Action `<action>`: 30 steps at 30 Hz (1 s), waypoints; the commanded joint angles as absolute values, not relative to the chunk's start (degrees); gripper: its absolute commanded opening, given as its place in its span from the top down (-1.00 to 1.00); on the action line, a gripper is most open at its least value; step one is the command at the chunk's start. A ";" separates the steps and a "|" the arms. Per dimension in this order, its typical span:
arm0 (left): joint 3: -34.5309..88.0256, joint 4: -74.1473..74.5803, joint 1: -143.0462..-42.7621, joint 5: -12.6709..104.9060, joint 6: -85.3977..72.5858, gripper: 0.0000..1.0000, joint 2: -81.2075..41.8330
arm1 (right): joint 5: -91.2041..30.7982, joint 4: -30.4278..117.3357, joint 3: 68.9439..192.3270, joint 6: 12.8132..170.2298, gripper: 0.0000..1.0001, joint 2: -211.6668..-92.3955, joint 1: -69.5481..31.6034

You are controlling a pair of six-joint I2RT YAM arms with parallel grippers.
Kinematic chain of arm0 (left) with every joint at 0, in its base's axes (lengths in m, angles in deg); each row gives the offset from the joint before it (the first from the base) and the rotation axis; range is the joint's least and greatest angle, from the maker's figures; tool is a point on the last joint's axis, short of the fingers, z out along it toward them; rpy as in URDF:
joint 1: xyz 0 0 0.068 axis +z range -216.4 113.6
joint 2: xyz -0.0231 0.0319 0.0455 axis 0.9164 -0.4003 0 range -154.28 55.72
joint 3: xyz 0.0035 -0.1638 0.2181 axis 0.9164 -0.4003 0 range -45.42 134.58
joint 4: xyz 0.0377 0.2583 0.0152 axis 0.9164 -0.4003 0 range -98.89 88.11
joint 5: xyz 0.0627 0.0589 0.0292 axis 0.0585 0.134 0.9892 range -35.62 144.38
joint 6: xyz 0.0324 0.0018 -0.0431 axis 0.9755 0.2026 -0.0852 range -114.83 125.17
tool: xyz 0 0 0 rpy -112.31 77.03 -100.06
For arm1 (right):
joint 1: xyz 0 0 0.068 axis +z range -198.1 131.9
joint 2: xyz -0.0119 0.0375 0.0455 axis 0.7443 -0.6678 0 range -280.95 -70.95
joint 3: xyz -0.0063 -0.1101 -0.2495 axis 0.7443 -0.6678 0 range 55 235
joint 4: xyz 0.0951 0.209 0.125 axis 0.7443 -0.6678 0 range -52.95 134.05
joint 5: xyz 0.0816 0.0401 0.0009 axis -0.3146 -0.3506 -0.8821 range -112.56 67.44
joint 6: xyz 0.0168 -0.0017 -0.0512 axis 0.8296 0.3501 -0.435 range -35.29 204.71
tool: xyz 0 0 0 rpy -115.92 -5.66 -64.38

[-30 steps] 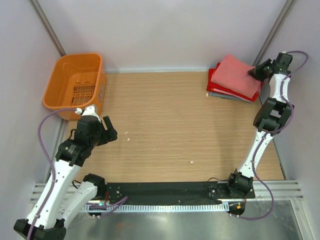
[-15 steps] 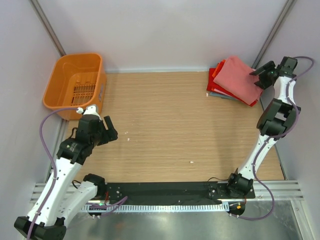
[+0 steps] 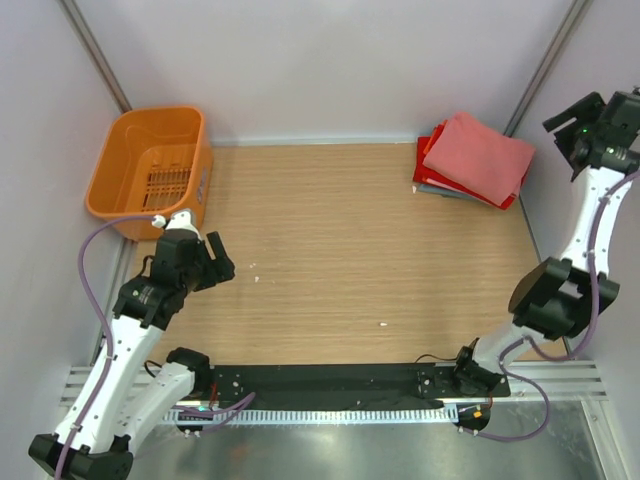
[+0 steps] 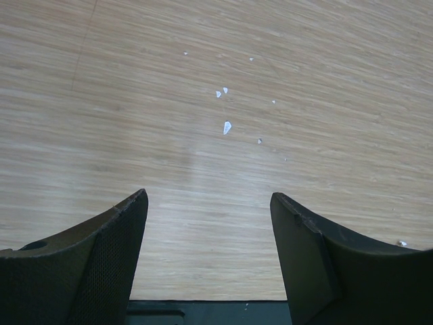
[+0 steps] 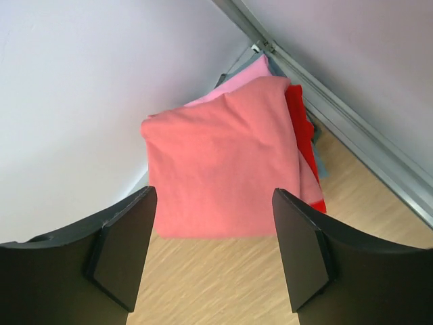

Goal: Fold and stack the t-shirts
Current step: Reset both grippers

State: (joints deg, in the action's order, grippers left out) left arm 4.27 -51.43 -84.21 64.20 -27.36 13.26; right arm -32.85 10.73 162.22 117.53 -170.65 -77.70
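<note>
top external: the stack of folded cloth t-shirts (image 3: 470, 165) lies in the far right corner of the light wooden table (image 3: 340, 250). the salmon-pink folded cloth t-shirt (image 3: 482, 155) is on top, the bright red cloth t-shirt (image 3: 424, 166) peeks out beneath it, and a thin grey cloth edge (image 3: 442, 190) shows at the near side. the right gripper (image 3: 562, 140) is off to the right of the stack and apart from it, released with nothing held. the left gripper (image 3: 225, 258) is at the table's left side, near the orange plastic slotted basket (image 3: 200, 185), with its jaws spread.

left wrist: the left gripper (image 4: 208, 200) stands wide over bare wood, with nothing between the fingers (a few small white flecks (image 4: 226, 126) lie ahead).

right wrist: the right gripper (image 5: 214, 193) is released and clear of the cloth. the salmon-pink folded cloth t-shirt (image 5: 223, 156) lies beyond the fingers, tight against the white wall. the red edge (image 5: 301, 125) shows at its right, and a pale pink layer (image 5: 247, 71) shows at the far end.
</note>
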 commanded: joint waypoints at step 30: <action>-27.56 13.11 -83.63 88.92 -10.47 -0.55 10.20 | -29.52 8.64 101.58 112.13 -0.84 -94.51 -55.57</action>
